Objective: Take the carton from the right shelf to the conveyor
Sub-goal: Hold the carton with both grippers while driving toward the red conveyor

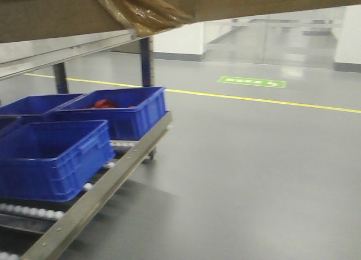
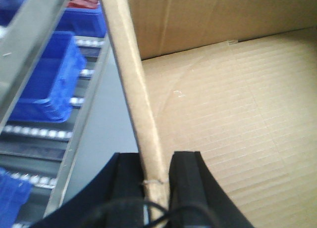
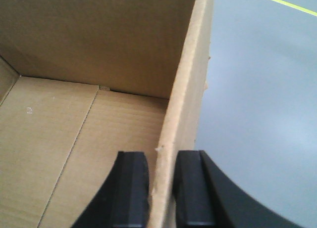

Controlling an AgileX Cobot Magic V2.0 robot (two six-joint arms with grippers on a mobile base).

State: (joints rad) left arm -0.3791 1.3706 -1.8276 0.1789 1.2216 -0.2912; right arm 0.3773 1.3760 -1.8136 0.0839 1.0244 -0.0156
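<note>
The brown carton [image 1: 56, 12] fills the top edge of the front view, held in the air, with a ragged tan tape strip [image 1: 144, 12] hanging from its underside. My left gripper [image 2: 154, 161] is shut on the carton's left wall [image 2: 133, 79], one finger outside and one inside the open box [image 2: 237, 104]. My right gripper [image 3: 162, 159] is shut on the right wall [image 3: 185, 99] in the same way, over the box floor [image 3: 59, 139]. The steel shelf [image 1: 96, 198] stands at the left, below the carton. The conveyor is out of view.
Blue plastic bins [image 1: 51, 155] sit on the shelf's roller tracks, one [image 1: 127, 108] holding something red. Grey floor [image 1: 254, 170] spreads to the right, crossed by a yellow line [image 1: 265, 100] and a green marking [image 1: 252, 82]. Glass doors stand at the back.
</note>
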